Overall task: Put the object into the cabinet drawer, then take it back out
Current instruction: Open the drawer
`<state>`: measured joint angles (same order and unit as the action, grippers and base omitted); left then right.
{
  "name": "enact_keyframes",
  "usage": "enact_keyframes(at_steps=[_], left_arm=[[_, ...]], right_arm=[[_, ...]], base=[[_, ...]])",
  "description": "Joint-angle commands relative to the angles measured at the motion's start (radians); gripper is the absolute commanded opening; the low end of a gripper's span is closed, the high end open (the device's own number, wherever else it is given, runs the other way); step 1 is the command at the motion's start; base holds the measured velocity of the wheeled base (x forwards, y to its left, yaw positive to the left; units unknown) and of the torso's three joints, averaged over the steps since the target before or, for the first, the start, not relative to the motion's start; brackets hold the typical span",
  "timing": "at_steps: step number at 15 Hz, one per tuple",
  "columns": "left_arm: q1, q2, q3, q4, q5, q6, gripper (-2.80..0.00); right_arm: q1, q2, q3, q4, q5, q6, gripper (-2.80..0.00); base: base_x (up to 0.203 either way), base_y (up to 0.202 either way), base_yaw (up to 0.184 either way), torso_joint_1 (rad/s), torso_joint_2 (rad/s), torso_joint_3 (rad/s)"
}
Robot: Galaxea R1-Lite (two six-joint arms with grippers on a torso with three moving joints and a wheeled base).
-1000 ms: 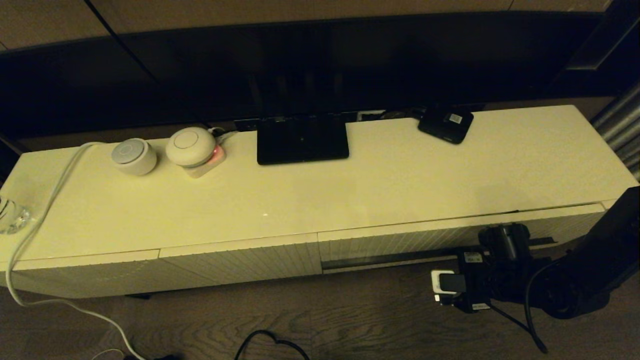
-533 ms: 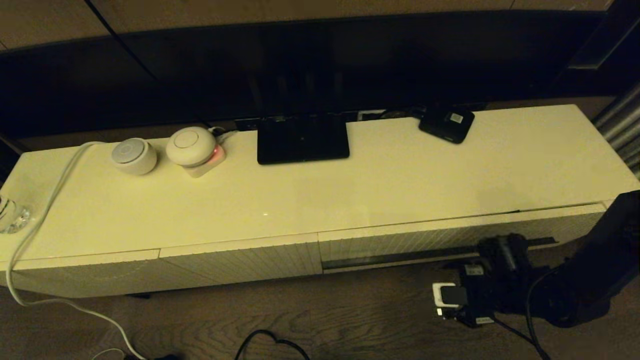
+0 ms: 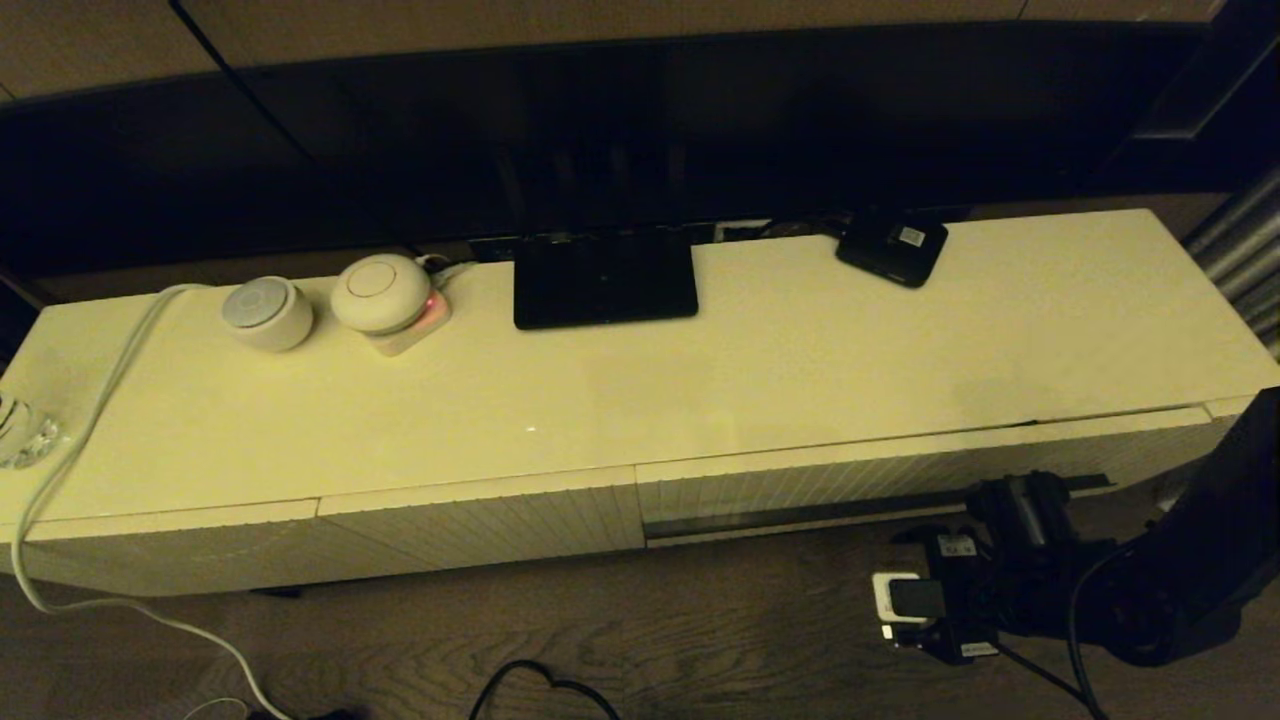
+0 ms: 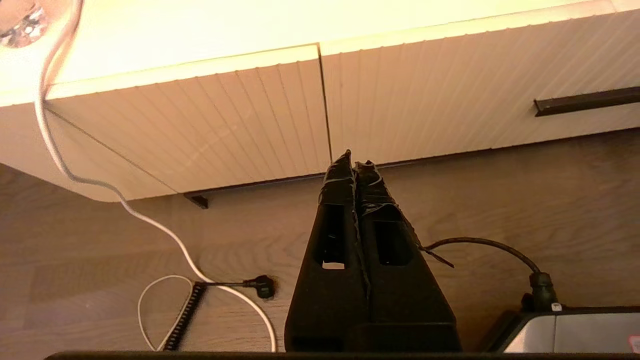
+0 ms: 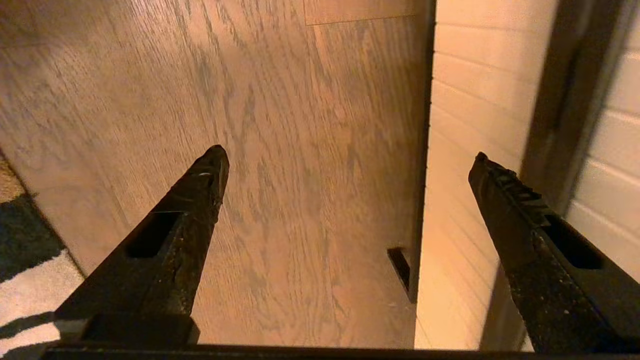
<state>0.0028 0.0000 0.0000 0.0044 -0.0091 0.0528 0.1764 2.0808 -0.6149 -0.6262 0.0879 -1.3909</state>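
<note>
Two fingers of the right pincer (image 5: 350, 155) are spread, empty, just before the cabinet drawer (image 3: 900, 480), which is shut; the umbrella is not seen. Since the earlier frame, the pincer has moved slightly sideways.

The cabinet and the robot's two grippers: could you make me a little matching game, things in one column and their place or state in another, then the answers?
Things:
1. right gripper
2. left gripper
3. cabinet drawer
4. small black box

Place or state:
A. pushed in, nothing sticking out
B. jaws pressed together, pointing at the ribbed fronts
C. lying on the cabinet top, near the back edge
D. jaws spread wide, empty, beside the dark handle slot

Pairs: 1-D, 2-B, 3-A, 4-C
</note>
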Motion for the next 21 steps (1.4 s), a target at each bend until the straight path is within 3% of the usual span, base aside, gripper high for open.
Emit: enact_keyframes(at_steps=[1,16,21], left_arm=[[0.000,0.000,0.003,0.000,0.000,0.000,-2.80],[0.000,0.000,0.003,0.000,0.000,0.001,-2.80],[0.000,0.000,0.003,0.000,0.000,0.001,-2.80]], right_arm=[[0.000,-0.057,-0.014,-0.006,0.002,-0.008,0.00],[-0.024,0.058,-0.178,-0.015,-0.003,-0.006,0.00],[-0.044,0.074,-0.168,-0.018,-0.002,-0.007,0.00]], base=[[0.000,0.000,0.000,0.000,0.00,0.000],[0.000,0.000,0.000,0.000,0.00,0.000],[0.000,0.000,0.000,0.000,0.00,0.000]])
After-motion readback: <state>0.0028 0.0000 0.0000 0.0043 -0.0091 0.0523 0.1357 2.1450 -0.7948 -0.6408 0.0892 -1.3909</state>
